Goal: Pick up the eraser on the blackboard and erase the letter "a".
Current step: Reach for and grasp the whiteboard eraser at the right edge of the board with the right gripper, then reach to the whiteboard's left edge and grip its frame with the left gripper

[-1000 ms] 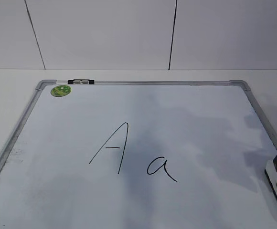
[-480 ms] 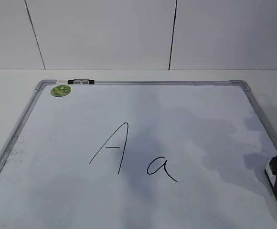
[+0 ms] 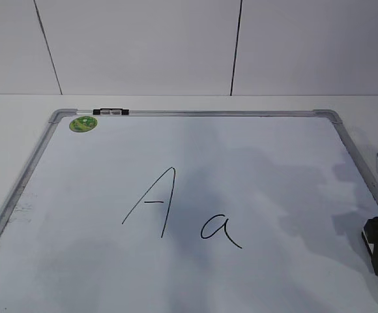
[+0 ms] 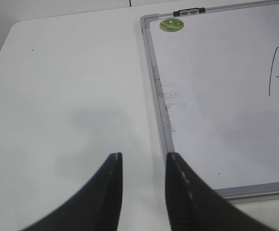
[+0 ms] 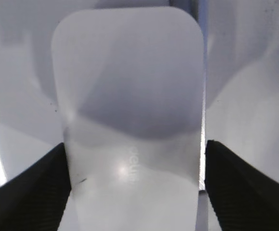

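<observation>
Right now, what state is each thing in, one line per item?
eraser: lying flat on the board, between the right fingers, not lifted.
letter "a": intact, not erased.
capital "A": intact.
blackboard: flat on the table, faint smudges.
right end effector: wide open, straddling the eraser.
left end effector: partly open, empty, beside the board.

exterior: looking down at a slant across the blackboard (image 3: pixel 254 169) toward the wall | left wrist: facing forward over the surface (image 4: pixel 57 96), sharing the board's green sticker (image 4: pixel 171 24) | right wrist: hovering close above the eraser (image 5: pixel 130 120)
</observation>
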Motion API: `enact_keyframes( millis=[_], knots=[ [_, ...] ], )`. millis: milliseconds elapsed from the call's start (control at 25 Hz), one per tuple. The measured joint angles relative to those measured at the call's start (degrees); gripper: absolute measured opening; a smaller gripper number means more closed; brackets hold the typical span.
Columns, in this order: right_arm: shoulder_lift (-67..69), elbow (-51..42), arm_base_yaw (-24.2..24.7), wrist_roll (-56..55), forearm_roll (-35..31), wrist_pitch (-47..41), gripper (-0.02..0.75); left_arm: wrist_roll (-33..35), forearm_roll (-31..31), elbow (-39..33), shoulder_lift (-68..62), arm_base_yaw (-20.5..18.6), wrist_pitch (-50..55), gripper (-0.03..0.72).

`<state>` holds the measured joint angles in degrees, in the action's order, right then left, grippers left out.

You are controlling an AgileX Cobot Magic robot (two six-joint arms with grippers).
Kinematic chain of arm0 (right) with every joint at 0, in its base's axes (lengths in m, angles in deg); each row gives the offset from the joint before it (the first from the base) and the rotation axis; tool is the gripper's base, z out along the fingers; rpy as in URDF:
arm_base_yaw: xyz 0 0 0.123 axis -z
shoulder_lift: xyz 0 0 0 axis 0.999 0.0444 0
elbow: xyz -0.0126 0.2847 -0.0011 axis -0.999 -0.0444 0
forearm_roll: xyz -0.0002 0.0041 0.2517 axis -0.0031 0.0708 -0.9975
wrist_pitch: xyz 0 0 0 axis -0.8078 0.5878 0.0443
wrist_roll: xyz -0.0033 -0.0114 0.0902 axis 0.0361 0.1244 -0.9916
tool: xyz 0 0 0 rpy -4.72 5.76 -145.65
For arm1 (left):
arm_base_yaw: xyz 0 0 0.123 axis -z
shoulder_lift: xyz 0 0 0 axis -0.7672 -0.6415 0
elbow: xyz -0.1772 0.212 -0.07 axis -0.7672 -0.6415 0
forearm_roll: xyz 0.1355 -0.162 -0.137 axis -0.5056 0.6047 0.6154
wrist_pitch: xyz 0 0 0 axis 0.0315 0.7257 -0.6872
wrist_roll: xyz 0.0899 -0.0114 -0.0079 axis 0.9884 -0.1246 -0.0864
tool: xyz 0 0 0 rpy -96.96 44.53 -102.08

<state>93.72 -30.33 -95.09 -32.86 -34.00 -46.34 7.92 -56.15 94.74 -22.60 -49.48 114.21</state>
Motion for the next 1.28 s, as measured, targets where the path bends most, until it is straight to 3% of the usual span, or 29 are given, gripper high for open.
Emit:
enact_keyframes(
  millis=[640, 1280],
  knots=[
    [1.8, 0.0, 0.0, 1.2, -1.2, 0.5, 0.670, 0.0, 0.0, 0.0, 0.0, 0.0, 0.0, 0.235],
    [1.8, 0.0, 0.0, 1.9, -1.2, 0.5, 0.584, 0.0, 0.0, 0.0, 0.0, 0.0, 0.0, 0.235]
  ],
)
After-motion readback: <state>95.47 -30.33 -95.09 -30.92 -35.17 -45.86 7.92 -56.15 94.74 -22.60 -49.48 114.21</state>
